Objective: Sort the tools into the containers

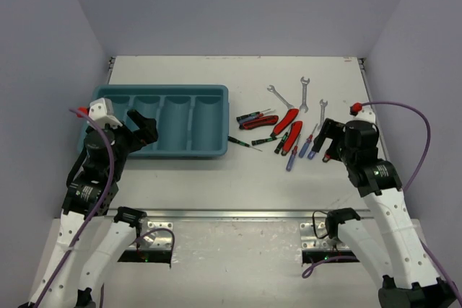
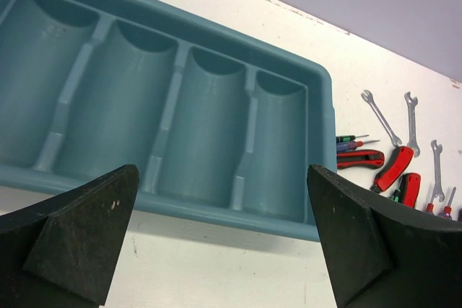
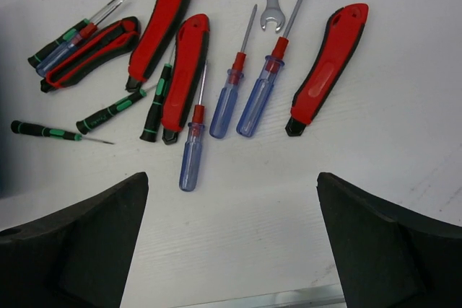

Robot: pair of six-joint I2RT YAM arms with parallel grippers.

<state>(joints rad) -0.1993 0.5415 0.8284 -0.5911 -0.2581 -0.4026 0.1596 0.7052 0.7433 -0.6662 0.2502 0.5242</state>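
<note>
Right end effector (image 3: 229,203) gaping; screwdriver (image 3: 190,160) ahead seemingly touching red handle (image 3: 186,70).

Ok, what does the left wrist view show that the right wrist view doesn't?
Only left wrist: the tray, all four compartments empty. Only right wrist: three blue screwdriver handles, a red-handled tool apart on the right, a black-green screwdriver alone on the left. Both: the red handles, the wrenches (cropped in right wrist), and an open gripper: left gripper, right gripper.
</note>
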